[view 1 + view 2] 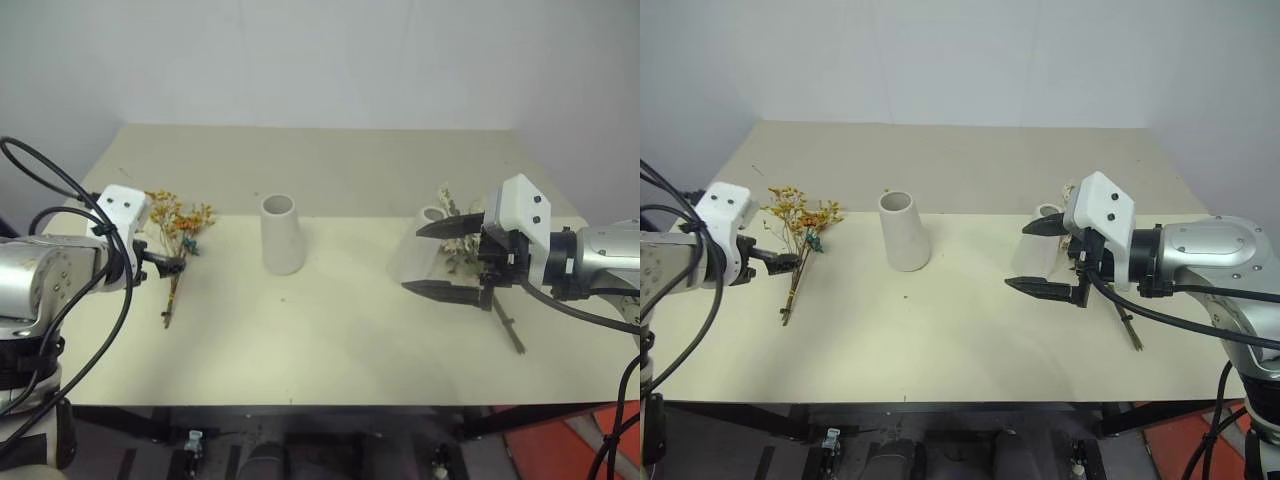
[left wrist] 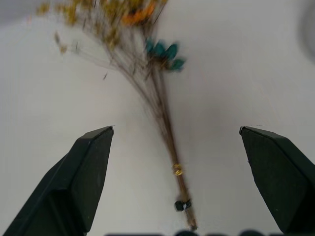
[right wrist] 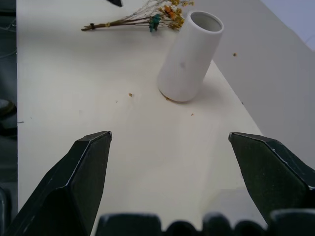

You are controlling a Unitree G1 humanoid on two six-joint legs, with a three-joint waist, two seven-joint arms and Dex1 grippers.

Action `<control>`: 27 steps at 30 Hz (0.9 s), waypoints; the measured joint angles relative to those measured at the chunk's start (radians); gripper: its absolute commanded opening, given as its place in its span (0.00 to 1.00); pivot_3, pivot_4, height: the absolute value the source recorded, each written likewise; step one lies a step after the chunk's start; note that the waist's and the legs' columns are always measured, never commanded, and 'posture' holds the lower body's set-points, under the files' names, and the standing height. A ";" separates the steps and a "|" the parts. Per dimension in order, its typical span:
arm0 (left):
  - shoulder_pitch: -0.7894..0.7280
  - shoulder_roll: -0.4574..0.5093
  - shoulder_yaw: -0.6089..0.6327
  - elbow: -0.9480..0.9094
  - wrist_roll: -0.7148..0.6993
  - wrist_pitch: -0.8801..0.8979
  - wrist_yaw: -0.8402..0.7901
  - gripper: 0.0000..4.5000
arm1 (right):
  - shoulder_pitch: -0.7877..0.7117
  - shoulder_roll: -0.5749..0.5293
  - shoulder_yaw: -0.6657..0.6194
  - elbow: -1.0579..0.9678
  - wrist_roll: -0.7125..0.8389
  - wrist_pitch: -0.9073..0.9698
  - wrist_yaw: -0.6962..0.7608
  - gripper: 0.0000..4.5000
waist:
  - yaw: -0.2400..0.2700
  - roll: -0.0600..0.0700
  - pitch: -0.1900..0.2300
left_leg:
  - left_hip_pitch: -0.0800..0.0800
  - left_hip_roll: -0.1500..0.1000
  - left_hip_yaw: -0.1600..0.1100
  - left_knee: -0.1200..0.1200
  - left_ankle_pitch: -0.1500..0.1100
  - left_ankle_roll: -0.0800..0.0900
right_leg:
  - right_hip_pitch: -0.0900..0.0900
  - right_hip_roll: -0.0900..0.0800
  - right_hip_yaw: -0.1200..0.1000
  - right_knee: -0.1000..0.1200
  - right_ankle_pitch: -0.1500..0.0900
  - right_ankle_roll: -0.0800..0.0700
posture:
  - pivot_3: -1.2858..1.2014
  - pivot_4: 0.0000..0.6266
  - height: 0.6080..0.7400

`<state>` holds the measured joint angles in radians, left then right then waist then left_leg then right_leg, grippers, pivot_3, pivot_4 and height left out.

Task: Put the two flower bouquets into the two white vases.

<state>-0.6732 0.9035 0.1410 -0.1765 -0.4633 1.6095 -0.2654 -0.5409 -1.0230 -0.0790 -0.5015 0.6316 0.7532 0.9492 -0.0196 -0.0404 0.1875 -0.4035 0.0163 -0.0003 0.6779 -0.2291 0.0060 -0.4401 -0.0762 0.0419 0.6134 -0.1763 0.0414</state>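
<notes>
Left wrist view is showing our left gripper (image 2: 174, 182) hanging wide open above the yellow-orange bouquet (image 2: 157, 98) lying flat on the table (image 1: 330, 330), so we are centring on its bundled stems before closing.

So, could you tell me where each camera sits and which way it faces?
Head stereo pair: looks forward and down over the table; the open left gripper and open right gripper show.
Left wrist: looks along its fingers at the yellow-orange bouquet.
Right wrist: looks along its fingers at the middle vase.
Shared: both wrist views show that bouquet.
</notes>
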 measured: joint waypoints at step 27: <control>-0.357 -0.239 -0.188 0.876 0.284 -0.463 -0.053 0.75 | 0.029 0.004 0.004 -0.059 0.019 0.084 -0.087 1.00 | 0.006 0.000 0.000 | -0.001 -0.001 0.000 0.001 0.000 0.000 | 0.001 -0.001 0.000 0.000 0.001 0.000 | 0.52 0.24 1.00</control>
<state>-1.0304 0.6640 -0.0471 0.6998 -0.1789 1.1469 -0.3181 -0.5117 -1.0189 -0.0749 -0.5608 0.6505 0.8371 0.8624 -0.0134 -0.0409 0.1872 -0.4044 0.0154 -0.0002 0.6790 -0.2290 0.0060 -0.4395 -0.0767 0.0416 0.6133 -0.1758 0.0412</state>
